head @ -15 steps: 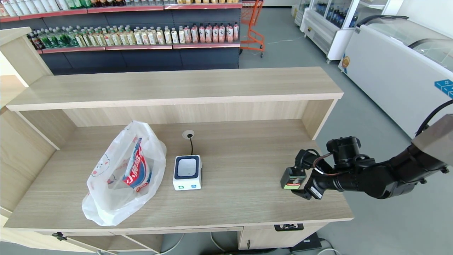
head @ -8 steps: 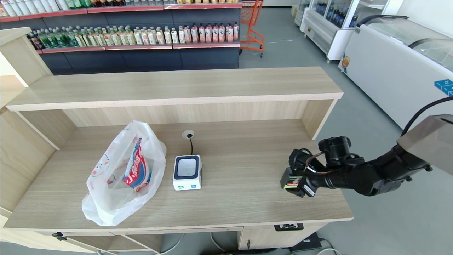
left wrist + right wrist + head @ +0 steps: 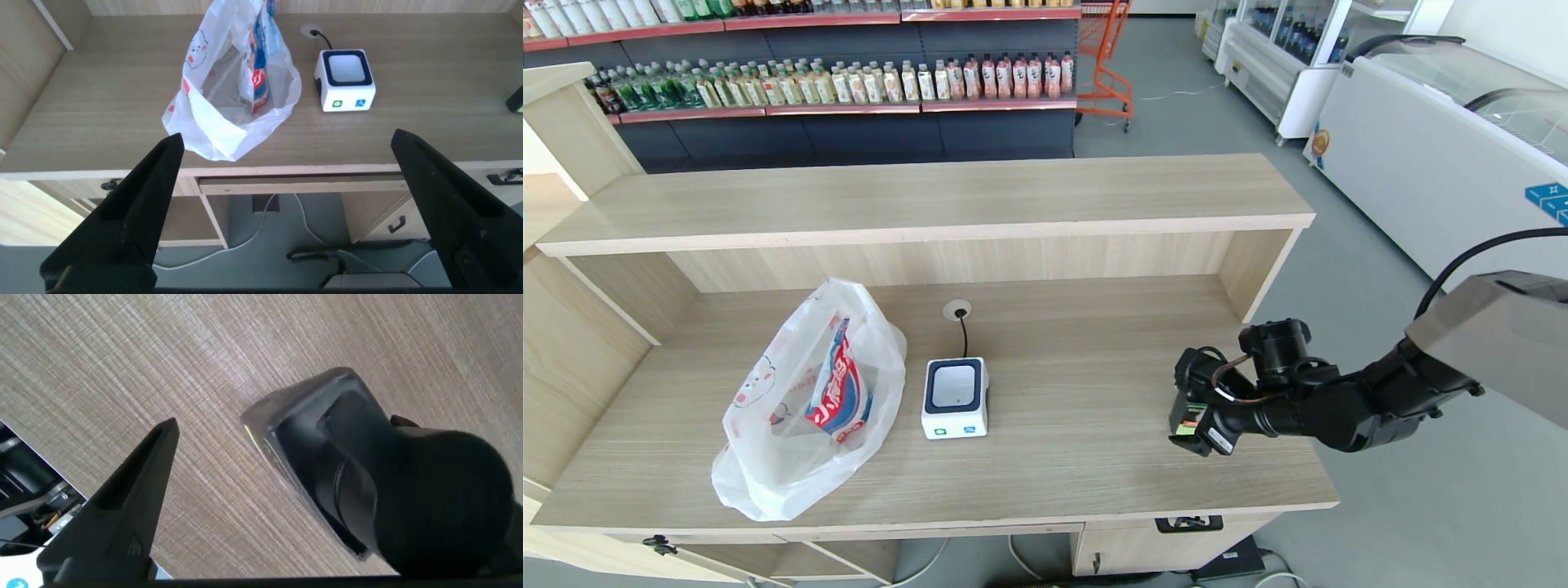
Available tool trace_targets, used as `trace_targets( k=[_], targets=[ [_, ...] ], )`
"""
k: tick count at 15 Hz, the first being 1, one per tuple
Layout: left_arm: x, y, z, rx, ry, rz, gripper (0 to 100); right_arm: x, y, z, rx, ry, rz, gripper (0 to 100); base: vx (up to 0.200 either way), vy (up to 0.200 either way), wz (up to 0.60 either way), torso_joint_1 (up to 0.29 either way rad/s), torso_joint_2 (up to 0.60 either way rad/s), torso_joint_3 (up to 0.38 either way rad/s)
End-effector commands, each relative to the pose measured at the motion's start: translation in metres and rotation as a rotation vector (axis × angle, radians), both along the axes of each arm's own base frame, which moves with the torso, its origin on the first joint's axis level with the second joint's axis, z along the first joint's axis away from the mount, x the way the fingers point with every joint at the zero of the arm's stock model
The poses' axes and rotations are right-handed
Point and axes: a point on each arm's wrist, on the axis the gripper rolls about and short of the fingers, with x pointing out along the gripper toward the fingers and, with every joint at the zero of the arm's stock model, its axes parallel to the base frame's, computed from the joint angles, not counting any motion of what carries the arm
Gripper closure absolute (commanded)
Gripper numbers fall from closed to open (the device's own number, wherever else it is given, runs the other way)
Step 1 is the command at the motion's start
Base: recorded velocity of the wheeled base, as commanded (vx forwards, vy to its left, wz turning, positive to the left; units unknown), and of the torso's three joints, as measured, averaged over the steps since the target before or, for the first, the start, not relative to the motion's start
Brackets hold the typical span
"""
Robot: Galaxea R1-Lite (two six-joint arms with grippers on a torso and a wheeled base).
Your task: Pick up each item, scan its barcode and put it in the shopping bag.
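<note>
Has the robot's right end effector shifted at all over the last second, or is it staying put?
Yes. The right end effector has slid a little leftward across the counter, closer to the scanner.

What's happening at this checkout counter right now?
The right gripper sits low at the right end of the counter, its fingers open around a small dark boxed item that rests on the wood, not yet clamped. The barcode scanner stands at mid-counter, and the shopping bag to its left already holds a red, white and blue packet. The left gripper hangs open in front of the counter, holding nothing.
</note>
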Motion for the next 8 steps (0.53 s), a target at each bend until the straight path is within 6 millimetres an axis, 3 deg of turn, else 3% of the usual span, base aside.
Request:
trace_targets(
  k=[1, 6, 8],
  targets=[
    [0.0, 0.0, 0.0, 0.0, -0.001, 0.0, 0, 0.002, 0.002, -0.005, 0.001, 0.003, 0.003, 100, 0.0, 0.0, 0.0, 0.0, 0.0, 0.0],
    [0.0, 0.0, 0.0, 0.0, -0.001, 0.0, 0, 0.004, 0.003, -0.004, 0.061, 0.016, -0.004, 100, 0.0, 0.0, 0.0, 0.0, 0.0, 0.0],
    [0.0, 0.0, 0.0, 0.0, -0.001, 0.0, 0, -0.001, 0.003, 0.007, 0.106, -0.009, 0.013, 100, 0.0, 0.0, 0.0, 0.0, 0.0, 0.0]
  ],
)
